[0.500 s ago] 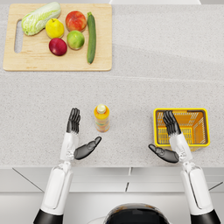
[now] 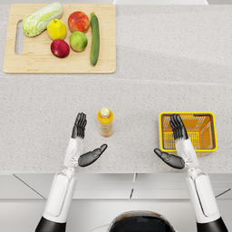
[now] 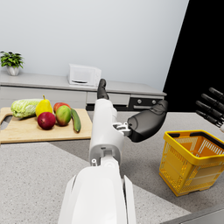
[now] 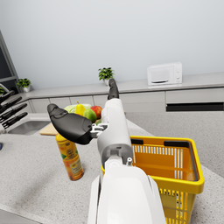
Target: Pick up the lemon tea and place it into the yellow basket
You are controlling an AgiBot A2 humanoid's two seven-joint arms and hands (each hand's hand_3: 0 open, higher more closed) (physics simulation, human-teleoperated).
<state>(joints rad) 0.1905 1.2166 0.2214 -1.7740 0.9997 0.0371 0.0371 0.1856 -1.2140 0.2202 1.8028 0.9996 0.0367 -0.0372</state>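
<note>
Lemon tea stands upright on the counter, at about two o'clock from the left hand, whose fingers are spread, empty. Right hand, seemingly also spread, hovers by the yellow basket, farther off.

Upright lemon tea bottle well apart from yellow basket
</note>
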